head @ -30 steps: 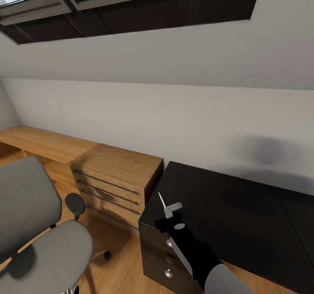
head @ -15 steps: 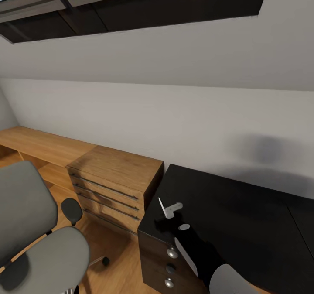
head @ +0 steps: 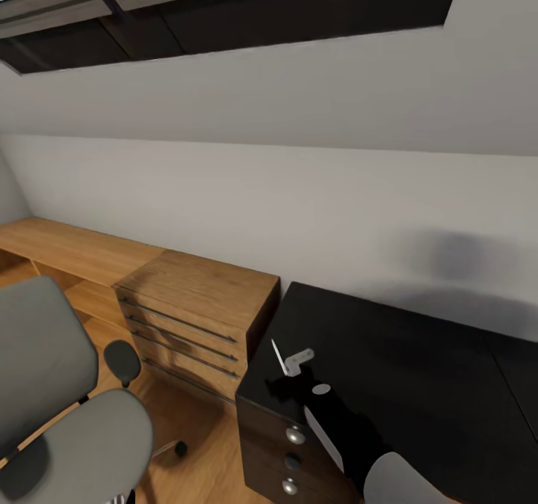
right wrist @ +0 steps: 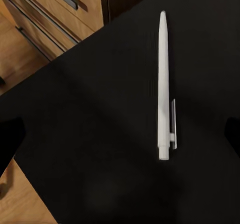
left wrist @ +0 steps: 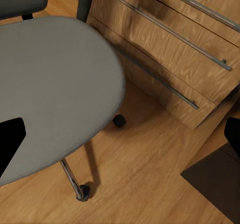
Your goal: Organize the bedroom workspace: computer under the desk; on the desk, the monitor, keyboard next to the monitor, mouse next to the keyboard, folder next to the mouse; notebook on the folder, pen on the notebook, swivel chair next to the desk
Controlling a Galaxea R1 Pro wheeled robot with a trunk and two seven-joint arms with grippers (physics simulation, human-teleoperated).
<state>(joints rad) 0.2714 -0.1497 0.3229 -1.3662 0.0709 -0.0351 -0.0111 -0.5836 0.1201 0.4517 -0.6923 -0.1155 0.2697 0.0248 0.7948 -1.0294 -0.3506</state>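
Where the desk (right wrist: 75,134) ends, one pen (right wrist: 162,84) lies beside one swivel chair (head: 67,422).

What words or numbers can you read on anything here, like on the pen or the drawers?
None: no letters, numbers or signs can be read here.
The pen is plain white.
The desk top is bare glossy black.
The wooden dresser shows only wood grain and bar handles.
The swivel chair seat is plain grey.

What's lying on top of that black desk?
A white pen lies flat on the black desk, near the corner above its drawers. The robot's arm covers part of the top there, so what is beneath it can't be seen.
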